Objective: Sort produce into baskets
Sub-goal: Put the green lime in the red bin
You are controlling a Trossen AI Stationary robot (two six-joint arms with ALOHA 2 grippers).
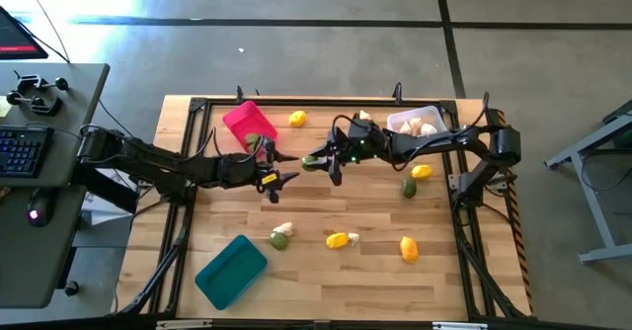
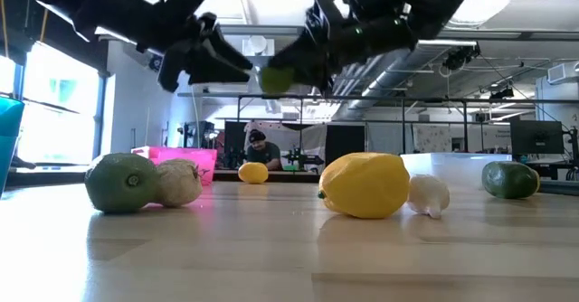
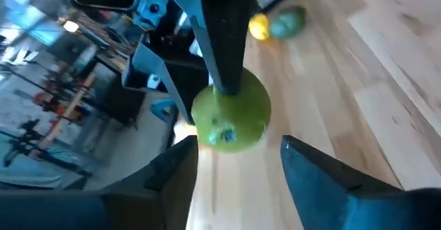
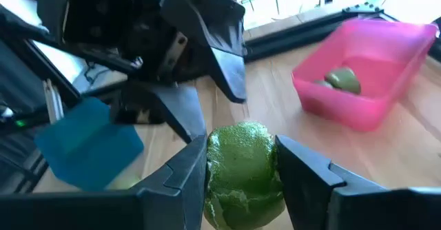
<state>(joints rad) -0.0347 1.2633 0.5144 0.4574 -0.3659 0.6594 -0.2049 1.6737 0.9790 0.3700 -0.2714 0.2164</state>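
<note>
While several pieces lie loose on the surface (image 1: 326, 271), the high view shows white bulbs in the whitish basket (image 1: 434, 116), two green ones in the pink basket (image 1: 237, 123). Right wrist view: right tool (image 4: 241, 168) clamps a green fruit (image 4: 242, 171); left wrist view: left tool (image 3: 238, 161) gapes empty.

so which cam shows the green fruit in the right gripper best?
Right wrist view: the green fruit sits at the bottom centre, clamped between the right gripper fingers. Left wrist view shows it whole beyond the open left gripper. High view gives a speck; low view a shaded blob above the table.
</note>
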